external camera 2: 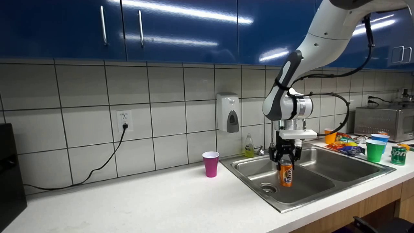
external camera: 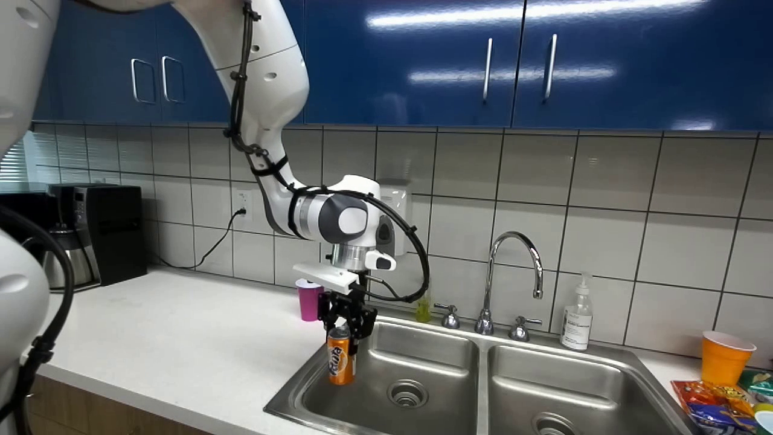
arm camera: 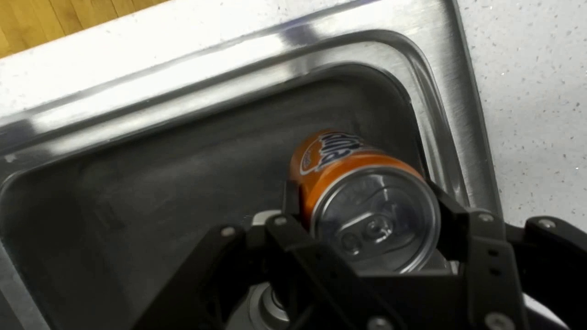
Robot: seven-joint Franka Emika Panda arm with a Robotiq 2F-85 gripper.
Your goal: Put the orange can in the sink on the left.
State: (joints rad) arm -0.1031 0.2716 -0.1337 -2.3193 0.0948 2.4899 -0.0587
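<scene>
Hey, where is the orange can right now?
In both exterior views, the orange can is held by the end effector, in or above the left sink basin, the one nearer the pink cup.

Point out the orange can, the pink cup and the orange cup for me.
Orange can (arm camera: 369,204): in the wrist view, on its lid.
Pink cup (external camera 2: 211,166): in an exterior view, on its outer wall.
Orange cup (external camera: 726,362): in an exterior view, on its outer wall.

I count: two sink basins (external camera 2: 307,184), 4 o'clock in an exterior view; four cups (external camera 2: 211,165); at least two cans (external camera 2: 286,177); two bottles (external camera: 577,326); one faucet (external camera: 490,278); one wall dispenser (external camera 2: 228,110).
</scene>
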